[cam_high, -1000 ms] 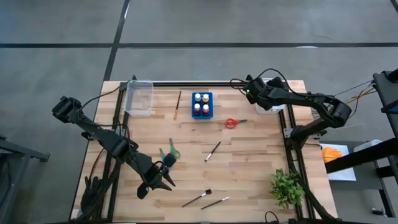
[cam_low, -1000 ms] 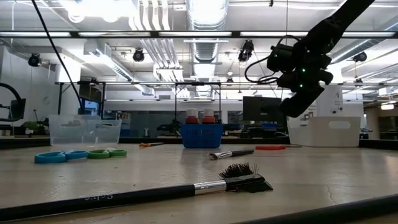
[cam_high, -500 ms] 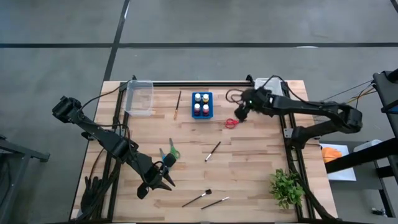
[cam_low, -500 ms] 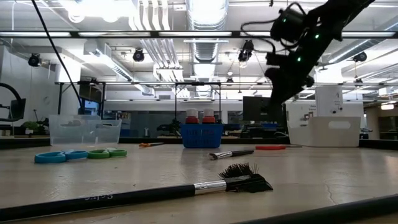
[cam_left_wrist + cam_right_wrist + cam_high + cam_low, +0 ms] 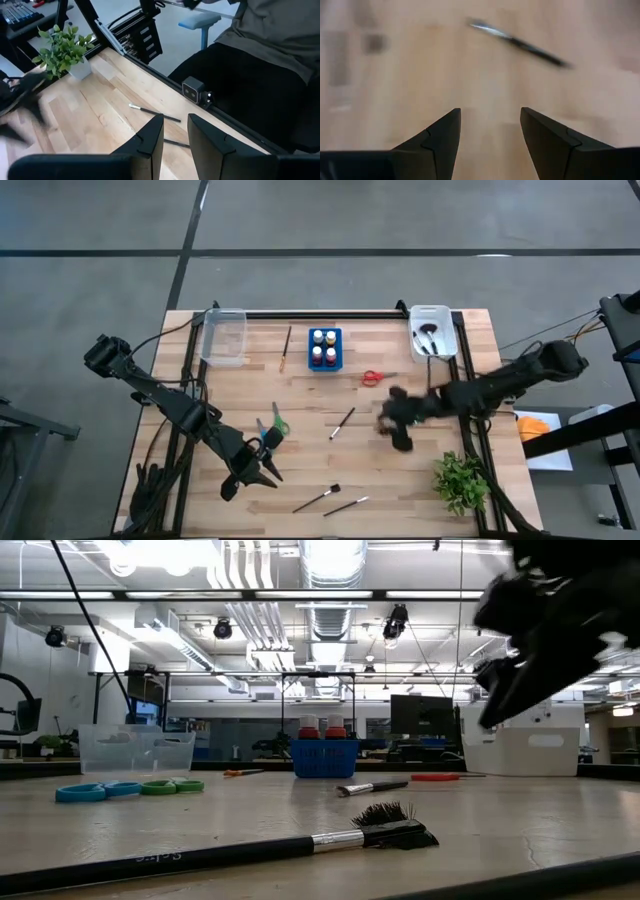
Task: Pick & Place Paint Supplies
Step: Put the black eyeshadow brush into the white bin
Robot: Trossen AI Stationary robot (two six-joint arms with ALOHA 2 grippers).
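Observation:
My right gripper hangs open and blurred over the table's right middle, holding nothing. A dark-handled brush lies flat just left of it. Red scissors lie beyond it, toward the far edge. My left gripper waits open above the near left of the table, next to the blue scissors and green scissors. Two more brushes lie near the front edge. Another brush lies at the back beside the blue bottle holder.
A clear container stands at the back left. A white tray at the back right has dark brushes in it. A potted plant stands at the near right corner. A seated person is beyond the table's near edge.
My right gripper has swung fast from the white tray at the back right, past the red scissors, toward the near edge. It now hangs over the table's right middle, turned to point down at the wood. The tray, which the arm covered before, now shows.

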